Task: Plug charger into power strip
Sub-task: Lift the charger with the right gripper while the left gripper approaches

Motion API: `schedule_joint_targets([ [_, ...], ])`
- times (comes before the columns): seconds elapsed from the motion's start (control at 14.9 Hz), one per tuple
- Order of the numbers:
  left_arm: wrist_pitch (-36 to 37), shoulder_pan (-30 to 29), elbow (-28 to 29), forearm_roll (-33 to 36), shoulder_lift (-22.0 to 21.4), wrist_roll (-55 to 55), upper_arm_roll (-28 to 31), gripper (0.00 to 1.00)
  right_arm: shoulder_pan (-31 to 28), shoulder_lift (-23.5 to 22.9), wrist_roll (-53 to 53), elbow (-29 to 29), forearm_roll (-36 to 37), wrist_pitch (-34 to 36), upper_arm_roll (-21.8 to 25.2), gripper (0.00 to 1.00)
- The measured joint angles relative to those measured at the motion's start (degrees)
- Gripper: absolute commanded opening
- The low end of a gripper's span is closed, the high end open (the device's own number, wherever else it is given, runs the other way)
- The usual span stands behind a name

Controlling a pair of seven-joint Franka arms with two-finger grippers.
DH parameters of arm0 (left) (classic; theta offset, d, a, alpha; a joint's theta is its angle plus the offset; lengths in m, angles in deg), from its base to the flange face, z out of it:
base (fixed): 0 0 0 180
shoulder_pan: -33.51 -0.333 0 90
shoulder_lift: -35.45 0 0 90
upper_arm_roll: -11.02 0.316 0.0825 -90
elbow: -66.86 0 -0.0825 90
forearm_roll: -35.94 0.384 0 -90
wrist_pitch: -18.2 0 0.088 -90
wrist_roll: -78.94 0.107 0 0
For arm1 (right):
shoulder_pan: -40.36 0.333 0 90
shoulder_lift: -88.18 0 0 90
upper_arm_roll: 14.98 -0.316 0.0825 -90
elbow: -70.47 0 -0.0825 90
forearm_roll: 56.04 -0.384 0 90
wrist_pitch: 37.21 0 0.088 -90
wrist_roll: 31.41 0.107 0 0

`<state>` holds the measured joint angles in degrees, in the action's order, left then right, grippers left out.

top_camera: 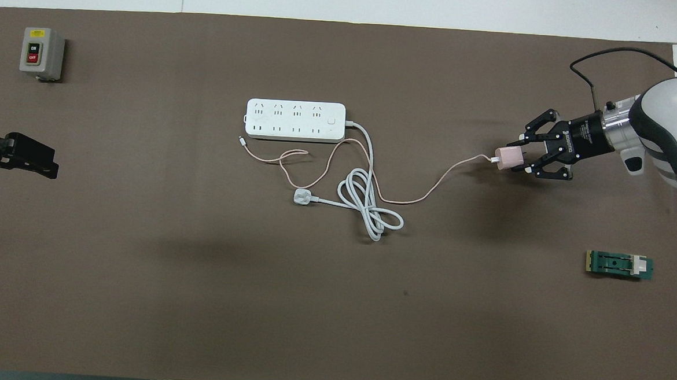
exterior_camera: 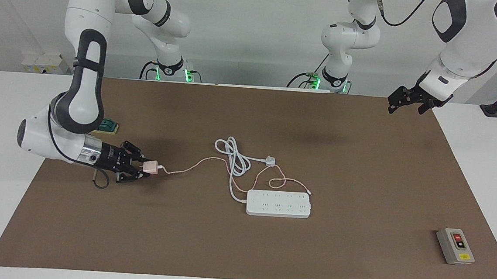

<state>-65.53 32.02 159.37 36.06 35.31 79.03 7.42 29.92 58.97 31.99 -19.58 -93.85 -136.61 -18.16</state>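
Note:
The pale pink charger point(exterior_camera: 151, 167) is held in my right gripper point(exterior_camera: 146, 168), low over the brown mat toward the right arm's end of the table. In the overhead view the gripper point(top_camera: 518, 159) is shut on the charger point(top_camera: 507, 158). Its thin pink cable point(exterior_camera: 187, 169) trails across the mat to loops beside the power strip. The white power strip point(exterior_camera: 279, 204) lies flat mid-table, sockets up, also in the overhead view point(top_camera: 294, 120). My left gripper point(exterior_camera: 406, 103) waits, open and empty, raised over the left arm's end of the mat; it also shows in the overhead view point(top_camera: 27, 162).
The strip's thick white cord point(top_camera: 369, 206) lies coiled nearer the robots than the strip and ends in a white three-pin plug point(top_camera: 302, 197). A grey box with red and black buttons point(top_camera: 41, 53) stands toward the left arm's end. A small green fixture point(top_camera: 619, 265) lies near the right arm.

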Motion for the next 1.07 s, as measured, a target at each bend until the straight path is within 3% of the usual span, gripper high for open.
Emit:
schedule_joint_targets([
  [0.27,0.00,-0.73,0.00,-6.42,-0.02,0.53,0.19,1.00,3.50,2.19,11.54,4.53,-3.33,0.26,-4.70,0.00],
  [0.54,0.04,-6.83,0.61,-22.18,0.63,5.75,0.78,1.00,11.30,2.53,21.94,9.92,-5.60,-1.22,-5.44,0.00],
  [0.74,-0.01,-10.71,3.14,-35.67,2.08,6.86,0.94,1.00,17.86,2.44,27.32,11.10,-5.94,-7.20,-5.47,0.00],
  [1.07,-3.27,-10.71,8.20,-50.96,5.35,13.32,0.20,1.00,28.17,1.19,35.81,11.17,-5.96,-20.89,-5.45,0.00],
])
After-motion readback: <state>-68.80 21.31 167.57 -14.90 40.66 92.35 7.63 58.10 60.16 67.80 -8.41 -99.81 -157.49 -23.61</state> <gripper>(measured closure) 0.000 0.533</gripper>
